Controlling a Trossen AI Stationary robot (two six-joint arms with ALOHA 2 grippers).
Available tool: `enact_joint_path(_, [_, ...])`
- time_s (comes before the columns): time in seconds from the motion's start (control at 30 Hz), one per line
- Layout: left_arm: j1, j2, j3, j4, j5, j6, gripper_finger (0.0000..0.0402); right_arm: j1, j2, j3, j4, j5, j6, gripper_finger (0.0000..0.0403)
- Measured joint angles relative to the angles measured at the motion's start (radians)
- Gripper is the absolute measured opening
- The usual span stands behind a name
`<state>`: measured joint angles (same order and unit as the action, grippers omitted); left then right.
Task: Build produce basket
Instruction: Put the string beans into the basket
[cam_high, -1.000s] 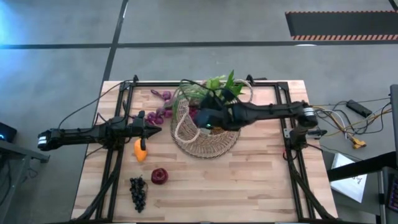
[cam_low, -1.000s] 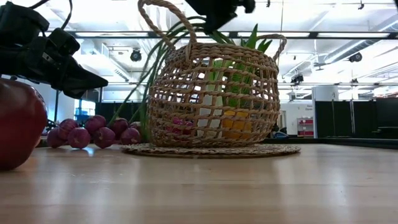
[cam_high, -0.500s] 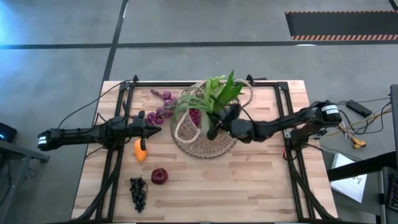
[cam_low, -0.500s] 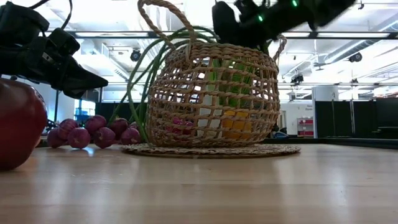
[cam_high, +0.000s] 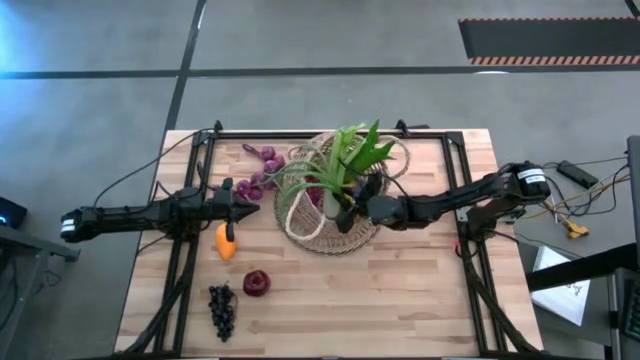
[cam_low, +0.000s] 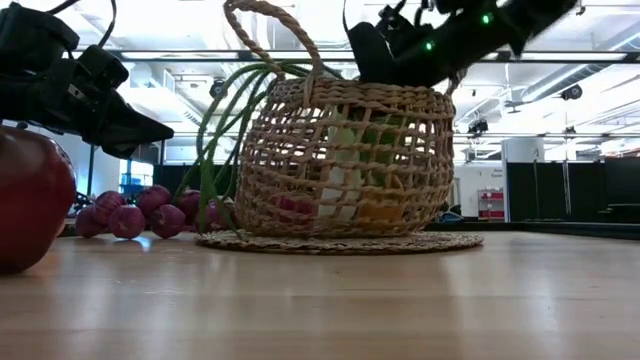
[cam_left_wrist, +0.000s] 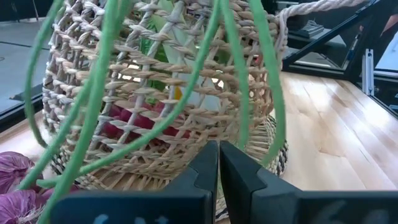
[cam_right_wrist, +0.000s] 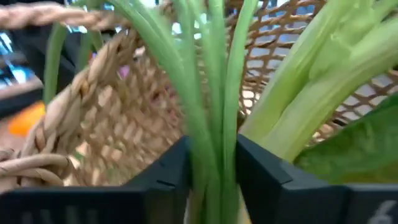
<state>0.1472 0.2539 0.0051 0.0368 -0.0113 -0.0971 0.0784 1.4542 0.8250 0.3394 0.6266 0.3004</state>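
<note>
The basket (cam_high: 325, 210) stands on a round woven mat at the middle of the counter (cam_high: 400, 300), toward its far side. Leafy greens rise from its mouth, and an orange fruit and purple grapes show through the open weave in the low view. The scallions (cam_right_wrist: 211, 93) stand upright inside, probably so that their long stalks fit and lean on the rim; several thin stalks droop over the side facing the left arm.

The right claw (cam_right_wrist: 211, 165) reaches over the basket rim from the right. Its forearm slopes down toward the basket from above the rim, and its wrist tips down into the basket mouth. Its fingers bracket the scallion stalks closely; whether they press the stalks or have slackened cannot be told from this view.

The left claw (cam_left_wrist: 217, 171) waits just beside the basket with its fingers closed and empty, its arm stretched level from the left edge.

Still outside the basket lie a purple onion bunch (cam_high: 258, 170), a small orange fruit (cam_high: 226, 243), a dark red apple (cam_high: 256, 283) and a dark grape bunch (cam_high: 221, 310).
</note>
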Motion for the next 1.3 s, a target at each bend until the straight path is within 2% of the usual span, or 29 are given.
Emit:
enact_joint_path(0.13, [0.000, 0.000, 0.000, 0.000, 0.000, 0.000, 0.0000, -0.004, -0.027, 0.153, -0.416, 0.001, 0.069, 0.0177])
enact_joint_path(0.23, [0.000, 0.000, 0.000, -0.001, 0.000, 0.000, 0.0000, -0.006, -0.025, 0.299, -0.739, 0.000, 0.131, 0.0207])
enact_joint_path(0.37, [0.000, 0.000, 0.000, 0.000, 0.000, 0.000, 0.0000, -0.007, 0.001, 0.465, -0.984, -0.004, 0.156, 0.0235])
enact_joint_path(0.57, [0.000, 0.000, 0.000, 0.000, 0.000, 0.000, 0.0000, -0.028, 0.060, 0.597, -1.001, -0.080, 0.072, 0.0288])
enact_joint_path(0.67, [0.000, 0.001, 0.000, -0.001, 0.000, 0.000, 0.0000, -0.054, 0.116, 0.641, -1.001, -0.086, 0.032, 0.0320])
enact_joint_path(0.77, [0.000, 0.000, 0.000, 0.000, 0.000, 0.000, 0.0000, -0.084, 0.184, 0.686, -0.999, -0.138, -0.011, 0.0350])
enact_joint_path(0.87, [0.000, 0.000, 0.000, 0.000, 0.000, 0.000, 0.0000, -0.110, 0.247, 0.740, -0.998, -0.146, -0.031, 0.0366])
enact_joint_path(1.1, [0.000, 0.001, 0.000, 0.000, 0.000, 0.000, 0.0000, -0.164, 0.336, 0.868, -0.997, -0.126, -0.069, 0.0355])
enact_joint_path(1.3, [0.000, 0.000, 0.000, 0.000, 0.000, 0.000, 0.0000, -0.192, 0.357, 0.934, -0.993, -0.131, -0.070, 0.0298])
